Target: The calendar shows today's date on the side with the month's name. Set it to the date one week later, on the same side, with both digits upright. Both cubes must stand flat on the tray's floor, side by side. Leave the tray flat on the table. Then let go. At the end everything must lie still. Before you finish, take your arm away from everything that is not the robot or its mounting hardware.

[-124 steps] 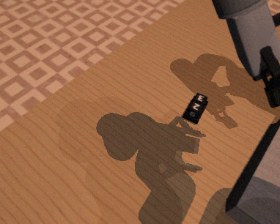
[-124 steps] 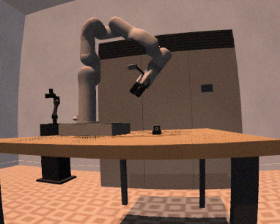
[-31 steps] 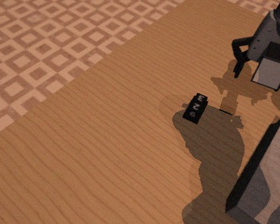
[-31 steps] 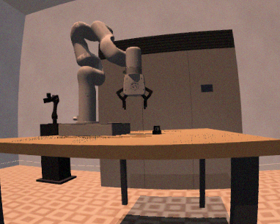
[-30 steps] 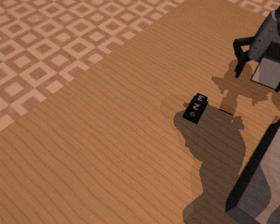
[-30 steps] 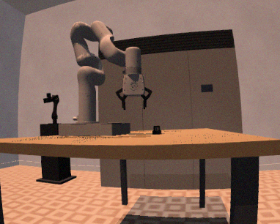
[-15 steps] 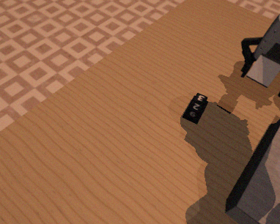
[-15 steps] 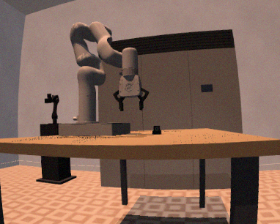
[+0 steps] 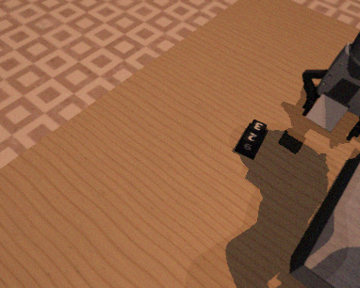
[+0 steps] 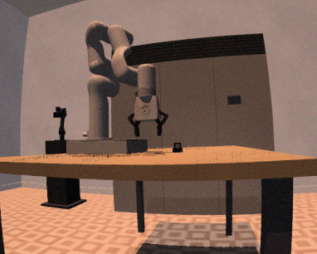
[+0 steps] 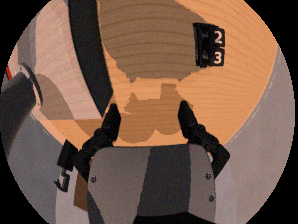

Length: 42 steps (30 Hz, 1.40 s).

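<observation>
1. Calendar (image 9: 251, 137) — a small dark tray holding two digit cubes side by side — sits on the tabletop (image 9: 143, 188), right of centre in the top view and just beyond the edge of the arm's shadow. In the wrist view it (image 11: 209, 46) lies toward the far right, its top faces reading 2 and 3.

2. Cubes look seated flat in the tray, touching each other. The month-name side is too small to read, so I cannot tell which date that side shows; the top faces alone do not settle it.

3. Gripper (image 10: 147, 128) hangs above the tabletop with its fingers spread fully wide and nothing between them. In the exterior view it stands left of the calendar (image 10: 178, 147) and well above it, close to the arm's base block (image 10: 132, 146).

4. Wrist view shows both fingertips over bare wood and shadow, apart from the calendar — a hover that likely serves to bring the digits into sight before any approach.

5. Judged from this, no cube has been handled yet. The next move calls for travelling right and down over one cube with the wide jaws astride it.

6. Risk: the cubes touch, so a finger coming down between them may nudge the neighbour or tip the tray.
</observation>
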Motion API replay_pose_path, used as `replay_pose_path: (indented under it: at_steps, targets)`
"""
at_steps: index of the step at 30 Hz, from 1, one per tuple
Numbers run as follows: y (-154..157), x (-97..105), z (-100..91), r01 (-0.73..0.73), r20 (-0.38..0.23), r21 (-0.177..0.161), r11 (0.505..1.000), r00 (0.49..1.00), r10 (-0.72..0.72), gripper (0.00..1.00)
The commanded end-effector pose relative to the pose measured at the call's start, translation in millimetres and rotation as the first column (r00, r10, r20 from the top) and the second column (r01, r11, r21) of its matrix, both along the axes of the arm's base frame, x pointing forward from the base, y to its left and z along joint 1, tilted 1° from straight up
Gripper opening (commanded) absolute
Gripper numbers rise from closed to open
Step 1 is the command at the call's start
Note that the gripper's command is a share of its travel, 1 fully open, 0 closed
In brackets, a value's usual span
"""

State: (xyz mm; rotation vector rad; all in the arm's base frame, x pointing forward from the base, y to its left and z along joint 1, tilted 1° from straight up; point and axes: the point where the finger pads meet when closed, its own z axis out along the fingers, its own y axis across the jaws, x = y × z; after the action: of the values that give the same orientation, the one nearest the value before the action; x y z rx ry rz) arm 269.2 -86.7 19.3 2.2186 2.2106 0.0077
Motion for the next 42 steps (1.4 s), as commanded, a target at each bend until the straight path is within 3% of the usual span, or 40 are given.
replay_pose_path:
  at_steps: [1,11,21,42]
  targets:
    - [-1,2,-10.0,0.0,0.003,-0.001,1.0,1.0,0.0,1.0]
    - [-1,2,-14.6,0.0,0.003,-0.001,1.0,1.0,0.0,1.0]
    - [-1,3,-36.7,0.0,0.003,-0.001,1.0,1.0,0.0,1.0]
    - [-1,3,-37.6,0.0,0.003,-0.001,1.0,1.0,0.0,1.0]
